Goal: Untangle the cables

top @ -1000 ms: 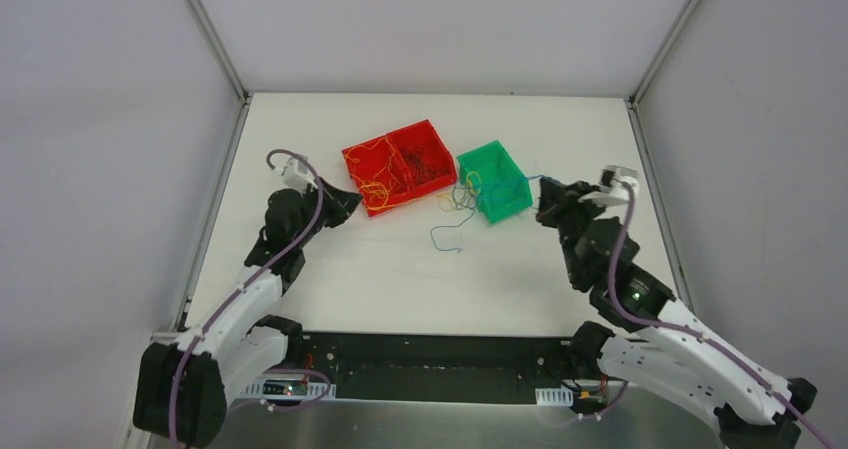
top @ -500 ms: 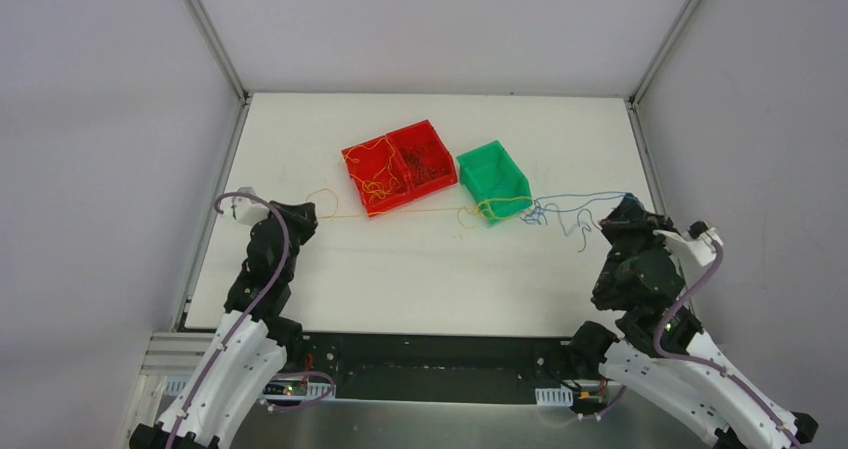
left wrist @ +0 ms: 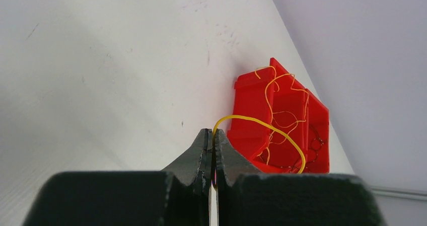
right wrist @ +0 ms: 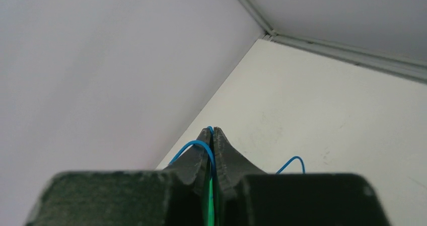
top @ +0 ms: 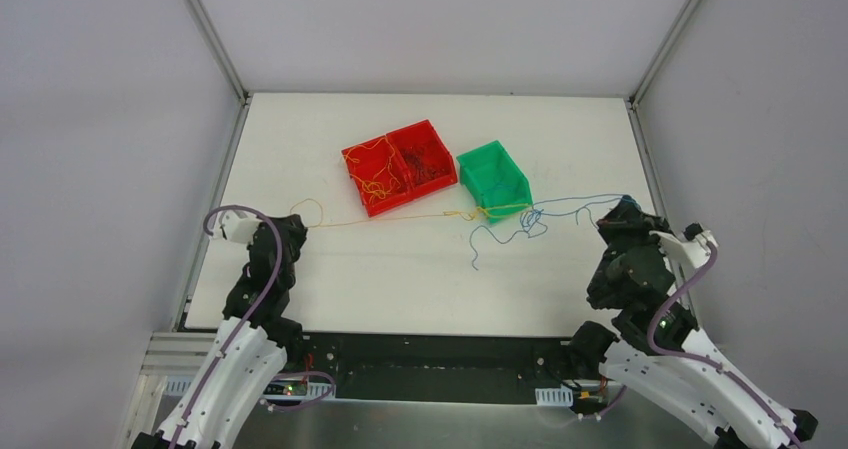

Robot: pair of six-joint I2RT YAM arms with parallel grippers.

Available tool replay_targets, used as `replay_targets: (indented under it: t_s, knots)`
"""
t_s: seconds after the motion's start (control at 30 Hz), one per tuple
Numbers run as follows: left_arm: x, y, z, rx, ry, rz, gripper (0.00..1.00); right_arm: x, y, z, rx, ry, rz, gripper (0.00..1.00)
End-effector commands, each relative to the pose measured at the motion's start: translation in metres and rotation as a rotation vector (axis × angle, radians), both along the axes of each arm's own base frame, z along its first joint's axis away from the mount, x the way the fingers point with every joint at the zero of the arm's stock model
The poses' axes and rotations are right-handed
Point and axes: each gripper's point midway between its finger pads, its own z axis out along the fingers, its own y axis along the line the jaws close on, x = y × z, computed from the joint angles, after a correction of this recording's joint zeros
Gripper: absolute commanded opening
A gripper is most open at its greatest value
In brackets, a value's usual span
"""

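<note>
Grey walls (top: 430, 19) enclose a white tabletop (top: 400, 279) scuffed with faint dark marks. A red two-compartment bin (top: 410, 197) and a green bin (top: 490, 174) sit just beside each other. The cables (top: 528, 219) stretch across in front of them, tangled at the green bin's near corner. The left jaws are closed tight on a yellow strand (top: 400, 218), and the right jaws are closed tight on a blue strand (top: 575, 201).
</note>
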Motion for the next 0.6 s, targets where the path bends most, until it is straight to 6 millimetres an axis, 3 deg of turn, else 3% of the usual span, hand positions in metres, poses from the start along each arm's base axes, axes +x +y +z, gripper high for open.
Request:
replay_targets:
  t_s: [0.0,0.03,0.1,0.13,0.23,0.37,0.47,0.57]
  knots:
    - [0.011,-0.012,0.024,0.01,-0.064,-0.079,0.0,0.009,0.023,0.011,0.03,-0.05,0.139,0.13]
    - [0.015,-0.02,0.028,0.004,-0.086,-0.12,0.0,0.016,0.037,0.01,-0.014,-0.033,0.193,0.28]
    - [0.025,-0.04,0.043,-0.014,-0.169,-0.218,0.0,0.029,0.059,0.004,-0.107,0.041,0.254,0.69]
    - [0.027,-0.049,0.047,-0.027,-0.197,-0.265,0.0,0.034,0.067,0.0,-0.138,0.085,0.274,0.76]
    - [0.032,-0.074,0.064,-0.034,-0.275,-0.401,0.0,0.042,0.088,-0.002,-0.208,0.182,0.344,0.82]
    - [0.032,-0.101,0.084,-0.039,-0.348,-0.554,0.0,0.048,0.14,-0.015,-0.315,0.221,0.616,0.83]
    - [0.032,-0.115,0.093,-0.045,-0.373,-0.63,0.0,0.046,0.17,-0.024,-0.359,0.22,0.775,0.85]
    - [0.031,-0.121,0.1,-0.046,-0.388,-0.664,0.0,0.047,0.188,-0.041,-0.387,0.294,0.848,0.85]
